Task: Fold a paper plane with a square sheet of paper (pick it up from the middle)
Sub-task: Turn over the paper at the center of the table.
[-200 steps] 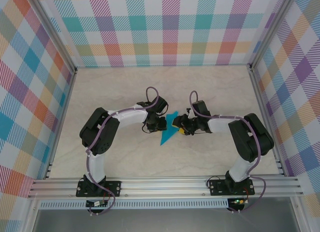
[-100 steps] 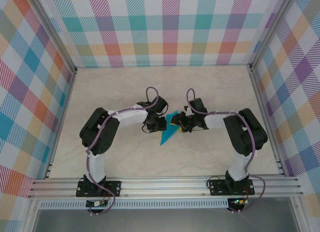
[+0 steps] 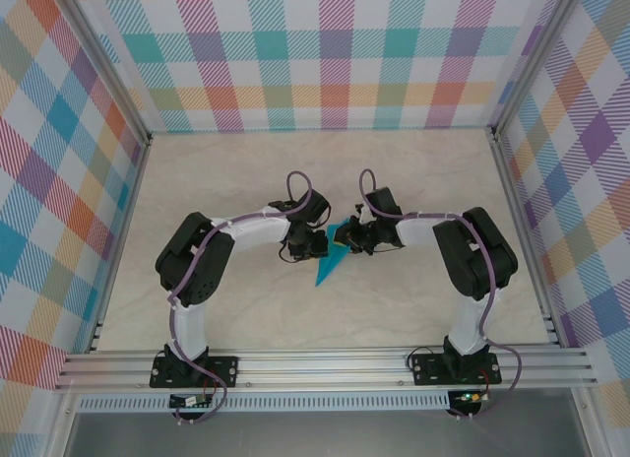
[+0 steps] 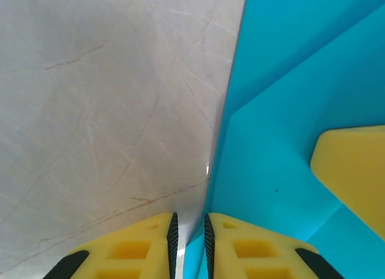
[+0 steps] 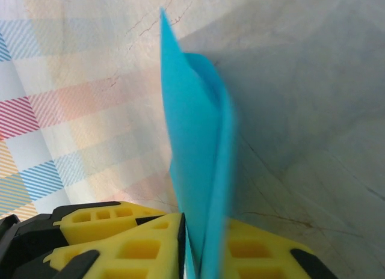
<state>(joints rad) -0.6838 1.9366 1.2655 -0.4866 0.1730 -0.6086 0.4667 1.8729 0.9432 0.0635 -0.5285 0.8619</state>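
Although the sheet already has the long, narrow, pointed shape of a paper plane [image 3: 330,263], the folding looks nearly done rather than finished. From above it sits near the middle of the table [image 3: 236,171], its sharp tip toward the arm bases and its wide end between the two grippers. The right gripper [image 3: 346,238] has its jaws clamped on the paper: its wrist camera shows the doubled layers [image 5: 195,141] standing on edge and rising out from between the yellow fingers [image 5: 132,246]. The left gripper [image 4: 189,246] has its jaws almost together, and the paper's edge [image 4: 289,141] runs down into the slit between them, so it appears to pinch that edge. What seems left is pressing the centre crease, perhaps spreading the wings, and then letting go.
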